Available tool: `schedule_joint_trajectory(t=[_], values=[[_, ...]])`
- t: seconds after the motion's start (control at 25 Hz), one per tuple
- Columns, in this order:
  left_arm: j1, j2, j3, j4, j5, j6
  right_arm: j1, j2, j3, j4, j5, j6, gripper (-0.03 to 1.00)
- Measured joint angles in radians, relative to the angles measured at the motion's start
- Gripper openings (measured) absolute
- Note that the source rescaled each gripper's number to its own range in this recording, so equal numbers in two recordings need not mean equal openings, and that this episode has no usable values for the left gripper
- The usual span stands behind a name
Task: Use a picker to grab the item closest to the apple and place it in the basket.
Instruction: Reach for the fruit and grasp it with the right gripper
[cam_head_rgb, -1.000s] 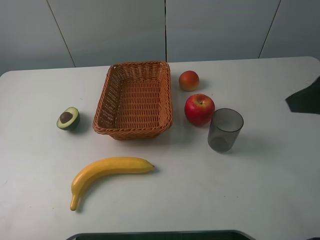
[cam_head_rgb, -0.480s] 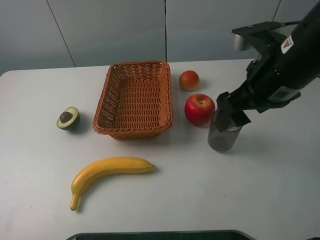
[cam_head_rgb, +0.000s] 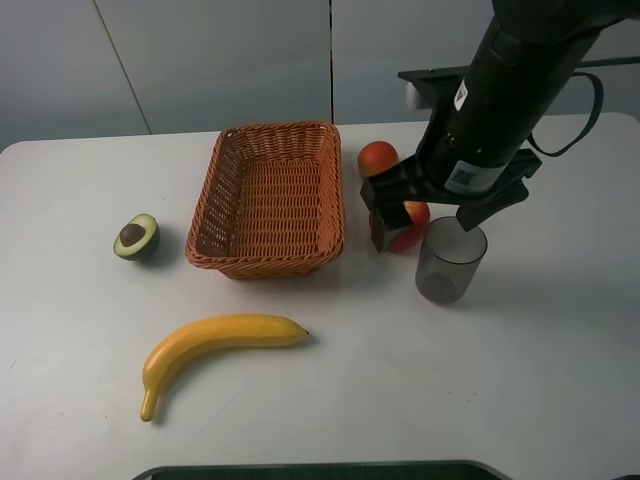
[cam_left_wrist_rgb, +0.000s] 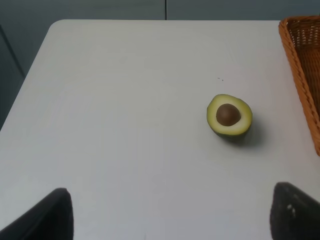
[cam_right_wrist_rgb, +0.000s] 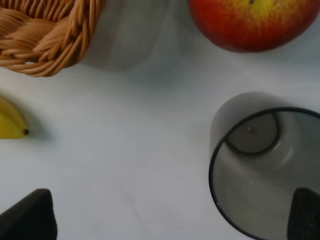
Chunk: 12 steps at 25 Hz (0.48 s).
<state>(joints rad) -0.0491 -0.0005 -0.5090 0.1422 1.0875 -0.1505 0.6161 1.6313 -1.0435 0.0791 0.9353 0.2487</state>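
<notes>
The red apple (cam_head_rgb: 412, 226) (cam_right_wrist_rgb: 255, 22) lies right of the wicker basket (cam_head_rgb: 265, 200) (cam_right_wrist_rgb: 45, 35), partly hidden by my right arm. A grey translucent cup (cam_head_rgb: 450, 262) (cam_right_wrist_rgb: 265, 165) stands upright right beside it. A peach (cam_head_rgb: 377, 160) sits a little behind the apple. My right gripper (cam_head_rgb: 428, 222) (cam_right_wrist_rgb: 165, 220) hangs open above the apple and cup, holding nothing. In the right wrist view one fingertip (cam_right_wrist_rgb: 305, 215) is over the cup's rim. My left gripper (cam_left_wrist_rgb: 167, 217) is open and empty, short of the halved avocado (cam_left_wrist_rgb: 229, 116).
A banana (cam_head_rgb: 215, 340) (cam_right_wrist_rgb: 10, 122) lies near the front left. The halved avocado (cam_head_rgb: 137, 237) sits left of the basket, whose rim (cam_left_wrist_rgb: 305, 65) shows in the left wrist view. The table's left edge is close to the left gripper.
My right arm came in from the right and moved leftward, from over the cup to above both apple and cup. The objects have not moved.
</notes>
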Motion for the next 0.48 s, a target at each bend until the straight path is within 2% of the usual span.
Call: schedule_joint_trajectory(t=[0.48], values=[[0.000, 0.000, 0.000, 0.000, 0.000, 0.000, 0.000, 0.118, 0.000, -0.053, -0.044, 0.030, 1.00]])
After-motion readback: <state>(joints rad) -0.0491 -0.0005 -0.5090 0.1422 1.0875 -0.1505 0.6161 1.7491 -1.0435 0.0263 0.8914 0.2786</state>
